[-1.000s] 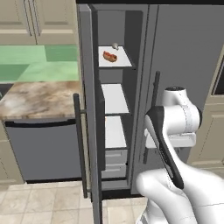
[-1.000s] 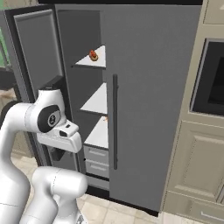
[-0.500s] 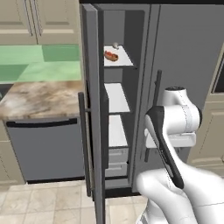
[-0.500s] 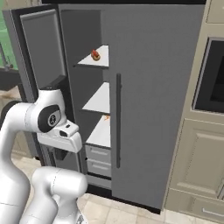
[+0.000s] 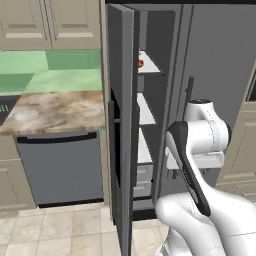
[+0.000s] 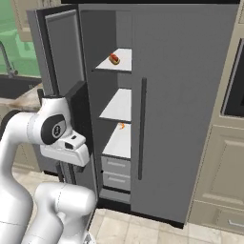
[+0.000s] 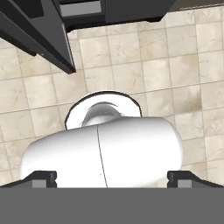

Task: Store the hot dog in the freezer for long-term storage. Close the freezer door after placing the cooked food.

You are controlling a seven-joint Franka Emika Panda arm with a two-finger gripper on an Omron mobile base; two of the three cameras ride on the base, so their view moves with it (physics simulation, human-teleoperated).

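My arm (image 5: 200, 145): glossy white rounded shells, smooth, bulky. Dark grey-black band runs along one link, seen from left base view. Round dark joint cap with small pale mark on side, seen from right base view. Boxy white wrist block below it. My fingertips (image 7: 43, 177): small, dark, square-edged.

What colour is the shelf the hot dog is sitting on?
White. The shelf under the hot dog shows best in the right base view.

A marble counter (image 5: 50, 107) over a grey dishwasher (image 5: 60, 167) – green backsplash (image 5: 50, 70) behind, beige floor tiles (image 7: 131, 65) below
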